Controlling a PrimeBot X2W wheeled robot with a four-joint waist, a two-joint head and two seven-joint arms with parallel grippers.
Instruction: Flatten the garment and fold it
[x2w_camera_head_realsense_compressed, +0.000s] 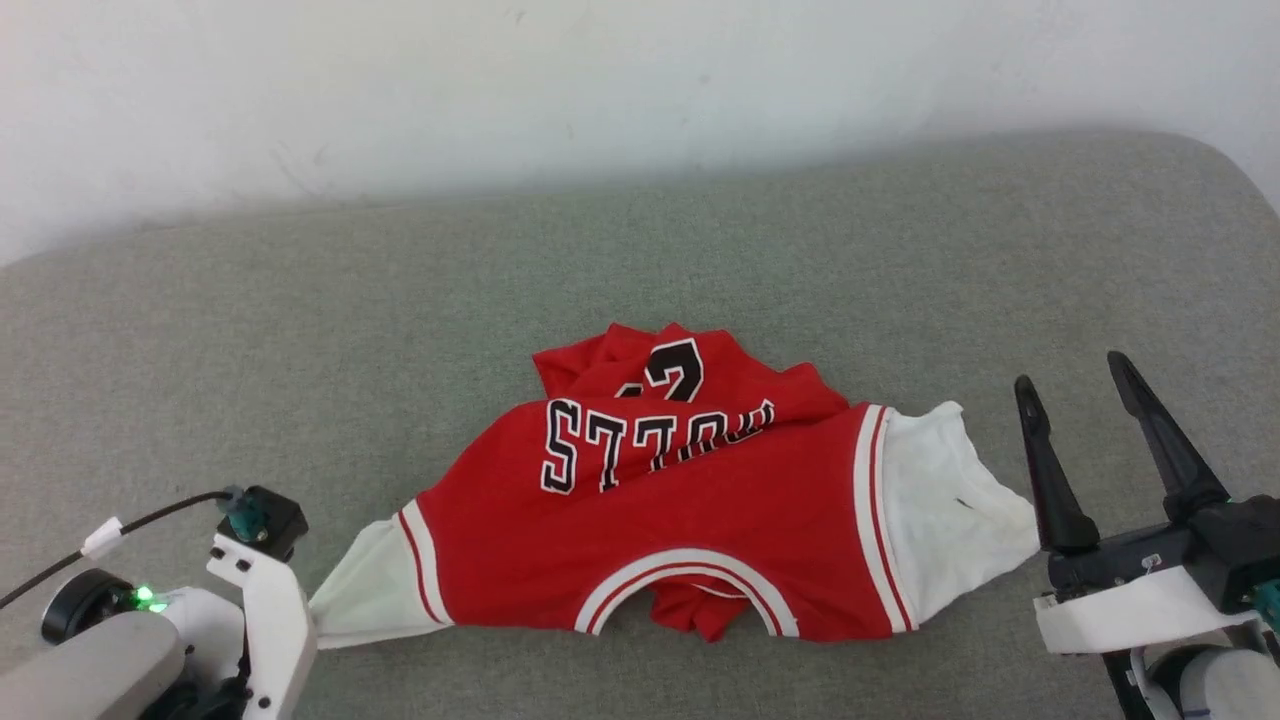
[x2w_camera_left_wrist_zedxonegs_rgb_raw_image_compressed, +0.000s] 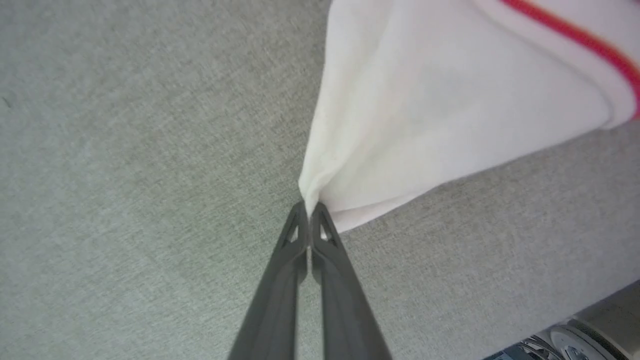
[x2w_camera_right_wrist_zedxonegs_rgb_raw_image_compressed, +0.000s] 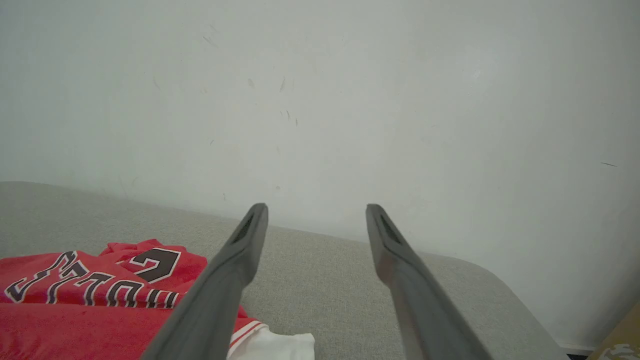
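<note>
A: Any text on the garment?
B: Yep. Black-and-white block letters, "BULLS", upside down in head view & creased across the middle. Above it a "2" on a bunched fold. Rest of the no. is tucked under, can't read it.
A: Counts?
B: 1 garment, red, w/ 2 white sleeves. Red-white stripes at each sleeve seam & round the collar. 2 grippers.
A: Where's it lying?
B: Mid-cushion, collar toward the robot, far edge rumpled.
A: Grippers?
B: Left gripper: fingers pressed together, pinching the tip of the left sleeve, cloth drawn to a point there. Right gripper: fingers spread wide, nothing btwn them, raised well above the right sleeve. Not touching it.
A: Surface & room?
B: Cushion is grey-green woven fabric w/ a rounded corner at far right. Plain white wall behind it, a few scuffs.
</note>
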